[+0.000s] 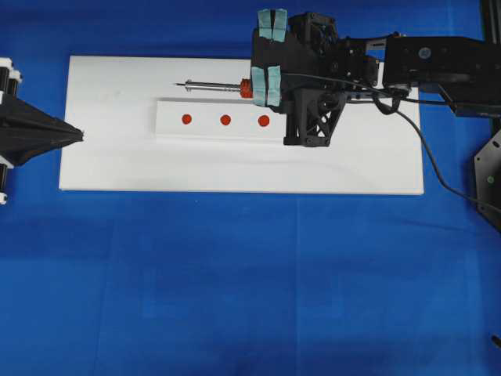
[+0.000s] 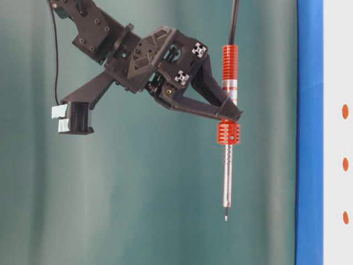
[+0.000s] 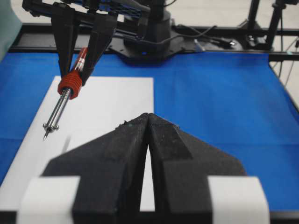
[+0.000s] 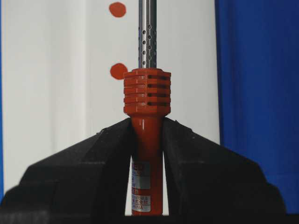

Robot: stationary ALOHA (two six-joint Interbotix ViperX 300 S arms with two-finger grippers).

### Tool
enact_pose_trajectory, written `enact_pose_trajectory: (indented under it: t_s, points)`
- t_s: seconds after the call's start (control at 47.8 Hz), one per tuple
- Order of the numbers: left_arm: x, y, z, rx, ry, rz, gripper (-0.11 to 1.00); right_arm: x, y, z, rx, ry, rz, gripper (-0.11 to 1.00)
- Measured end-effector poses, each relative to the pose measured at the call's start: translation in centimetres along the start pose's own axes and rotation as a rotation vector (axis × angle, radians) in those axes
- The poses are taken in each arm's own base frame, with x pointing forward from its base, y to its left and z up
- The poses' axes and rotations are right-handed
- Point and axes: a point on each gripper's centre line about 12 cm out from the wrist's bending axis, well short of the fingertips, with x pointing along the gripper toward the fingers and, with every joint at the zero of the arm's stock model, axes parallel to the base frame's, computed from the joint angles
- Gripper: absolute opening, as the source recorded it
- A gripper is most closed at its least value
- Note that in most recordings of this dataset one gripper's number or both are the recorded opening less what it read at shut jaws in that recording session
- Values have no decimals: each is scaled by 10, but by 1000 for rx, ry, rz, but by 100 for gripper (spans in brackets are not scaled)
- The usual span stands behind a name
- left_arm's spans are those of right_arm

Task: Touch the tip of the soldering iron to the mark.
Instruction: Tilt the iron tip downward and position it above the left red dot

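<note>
The soldering iron (image 4: 147, 121) loses its tip past the right wrist view's top edge; the right claw (image 4: 146, 154) covers its lower handle.

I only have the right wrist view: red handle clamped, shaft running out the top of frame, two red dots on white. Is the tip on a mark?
Observer: No. Overhead, the tip lies to one side of the white strip that bears the marks, over the plain white board.
Operator: Is it down on the board?
Observer: No. At table level, the soldering iron lies roughly parallel to the board, with a clear gap between them.
Operator: Only two dots?
Observer: There are three red marks in a row. The third mark, nearest the tip, is outside your view.
</note>
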Motion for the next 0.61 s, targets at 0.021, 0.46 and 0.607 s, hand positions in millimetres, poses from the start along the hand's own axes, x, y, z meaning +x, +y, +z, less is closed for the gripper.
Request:
enact_pose_trajectory:
  t_s: [0.021,0.46,0.607]
  points:
    - [0,0,0,-1,2,0,0,1,0,0,4,2,2,6]
    - [0,0,-1,0,2,0,0,-2,0,-7,14,94,-1,6]
    - [0,0,-1,-1,3,0,0,-2,-1,-15,11,196,-6,6]
